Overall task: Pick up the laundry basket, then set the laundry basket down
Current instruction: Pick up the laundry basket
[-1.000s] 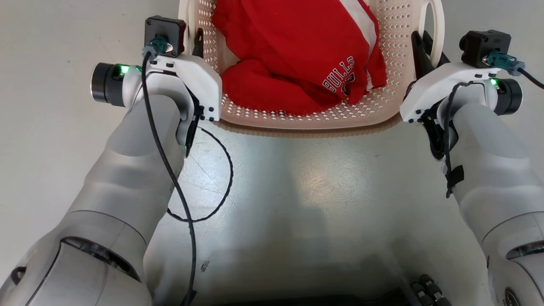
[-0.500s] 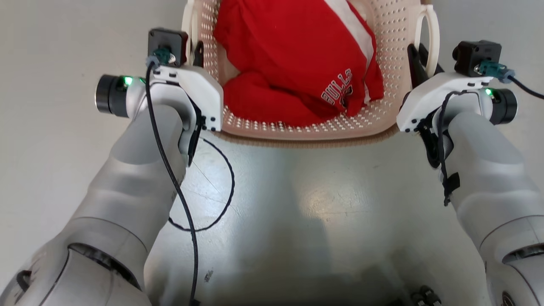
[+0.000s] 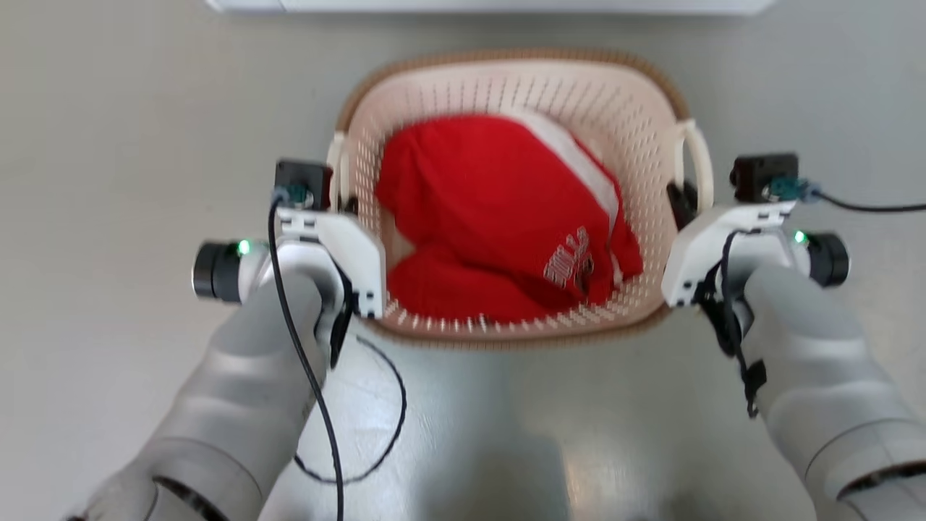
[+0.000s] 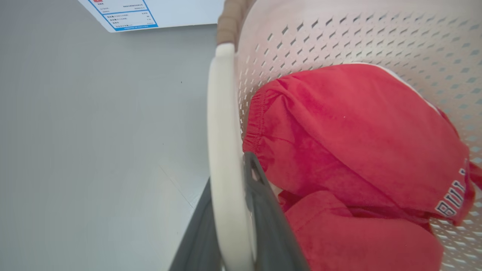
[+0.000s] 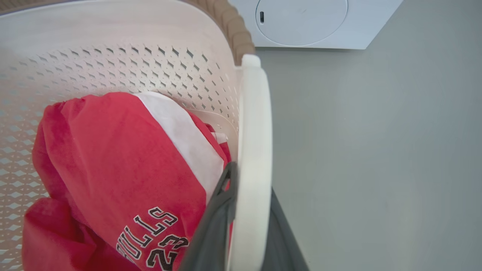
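The biggest change over the last second was on the left side. The left gripper (image 4: 229, 188), whose fingers had stood a little apart beside the basket, had drawn in and now pinched the white left handle (image 4: 222, 113), one dark finger outside the loop and one inside against the perforated wall. The right gripper (image 5: 249, 184) was already clamped the same way on the right handle (image 5: 256, 113) and had not altered. So the laundry basket (image 3: 506, 87) was held at both sides, squarely between the two wrists and directly in front of the robot, with the red garment (image 3: 499, 210) bundled inside it. From the head, the whole picture had slid. A second before, the basket's far half ran off the top edge; now its full brown rim showed, with the foot of the washing machine (image 3: 492, 6) beyond it, and everything was slightly smeared. That looked to me like the robot's own body and head moving rather than the basket slipping, since the grippers kept their places on the handles. I took it as the start of the lift, though I could not tell whether the base had left the grey floor (image 3: 130, 108). With both grips made, raising it level was what remained before setting it down.
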Controlling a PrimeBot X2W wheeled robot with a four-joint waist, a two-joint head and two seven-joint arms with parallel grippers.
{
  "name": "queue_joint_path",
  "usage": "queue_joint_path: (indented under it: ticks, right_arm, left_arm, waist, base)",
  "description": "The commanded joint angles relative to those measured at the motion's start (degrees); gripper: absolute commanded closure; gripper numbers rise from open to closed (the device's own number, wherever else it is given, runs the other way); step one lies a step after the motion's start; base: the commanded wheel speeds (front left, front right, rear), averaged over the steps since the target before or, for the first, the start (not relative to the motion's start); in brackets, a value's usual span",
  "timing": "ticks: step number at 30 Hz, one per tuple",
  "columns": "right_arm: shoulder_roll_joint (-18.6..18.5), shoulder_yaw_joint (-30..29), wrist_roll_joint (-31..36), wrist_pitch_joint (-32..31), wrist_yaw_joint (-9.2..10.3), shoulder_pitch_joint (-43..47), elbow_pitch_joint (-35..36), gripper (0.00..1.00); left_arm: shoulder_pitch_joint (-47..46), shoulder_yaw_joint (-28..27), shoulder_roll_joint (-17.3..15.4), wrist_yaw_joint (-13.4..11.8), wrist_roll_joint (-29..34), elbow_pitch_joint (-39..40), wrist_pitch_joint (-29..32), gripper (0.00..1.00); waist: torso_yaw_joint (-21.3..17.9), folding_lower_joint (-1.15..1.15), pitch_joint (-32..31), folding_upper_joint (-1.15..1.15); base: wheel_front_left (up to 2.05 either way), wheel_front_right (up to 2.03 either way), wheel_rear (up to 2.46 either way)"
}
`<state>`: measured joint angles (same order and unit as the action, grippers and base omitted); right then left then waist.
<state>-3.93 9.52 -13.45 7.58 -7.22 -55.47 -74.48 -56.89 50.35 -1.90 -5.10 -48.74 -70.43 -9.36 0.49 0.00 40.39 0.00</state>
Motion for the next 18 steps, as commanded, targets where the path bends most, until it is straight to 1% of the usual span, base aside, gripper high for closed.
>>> queue_joint_path:
  ticks: [1, 10, 18]
  right_arm:
    - [1.04, 1.66, -0.50, -0.39, -0.26, 2.73, 0.61, 1.00]
    - [1.04, 7.11, -5.79, -3.70, -0.26, 9.96, 0.64, 1.00]
    - [1.05, 13.27, -10.52, -6.34, -0.26, 16.62, 1.30, 1.00]
  left_arm:
    - [1.68, 0.13, -0.98, 0.53, -0.42, 0.27, -0.01, 1.00]
    - [10.29, 2.99, -0.98, 1.99, -3.88, -1.85, 1.49, 1.00]
    - [18.00, 4.82, -0.98, 4.50, -5.19, -3.12, 2.33, 1.00]
  waist:
    - [0.34, 0.00, -4.70, 0.00]
    - [-0.53, 0.00, -17.73, 0.00]
    - [-1.98, 0.00, -28.36, 0.00]
  base:
    - [0.00, 0.00, 0.00]
    - [0.00, 0.00, 0.00]
    - [0.00, 0.00, 0.00]
